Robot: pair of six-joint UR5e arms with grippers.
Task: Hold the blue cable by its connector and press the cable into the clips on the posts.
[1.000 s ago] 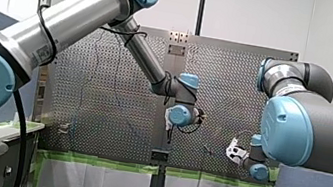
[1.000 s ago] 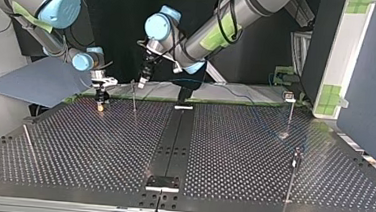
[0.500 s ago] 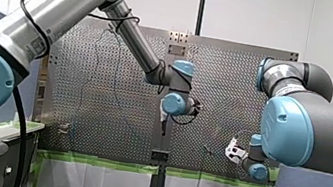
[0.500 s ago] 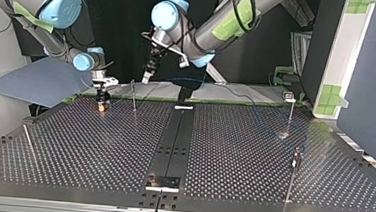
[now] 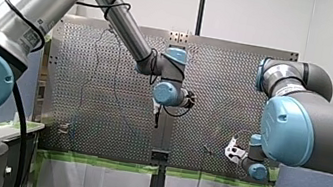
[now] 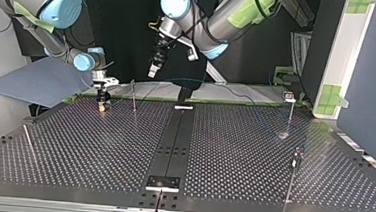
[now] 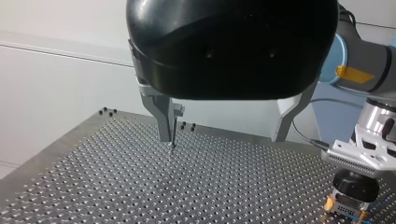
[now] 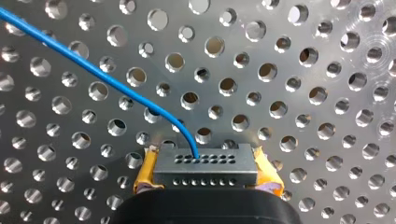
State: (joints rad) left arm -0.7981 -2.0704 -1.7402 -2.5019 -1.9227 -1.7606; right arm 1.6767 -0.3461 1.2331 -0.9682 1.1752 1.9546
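Observation:
In the right wrist view a grey connector block (image 8: 205, 165) sits between the yellow pads (image 8: 145, 171) of my right gripper (image 8: 205, 173), which is shut on it. The blue cable (image 8: 102, 74) runs out of it over the perforated plate. At the top view's left my right gripper (image 6: 102, 103) holds the connector low over the table, beside a thin post (image 6: 133, 95). My left gripper (image 6: 153, 71) hangs open and empty above that post. Its metal fingers (image 7: 163, 119) stand wide apart, with a post (image 7: 173, 133) just beside one.
Two more posts (image 6: 289, 113) (image 6: 293, 173) stand at the top view's right, the far one topped by a clip (image 6: 289, 96). The blue cable (image 6: 232, 93) trails along the table's far edge. A black strip (image 6: 173, 140) runs down the table's middle.
My left arm has lifted and swung toward the top view's right, away from the post near my right gripper. My right arm and the connector have not moved.

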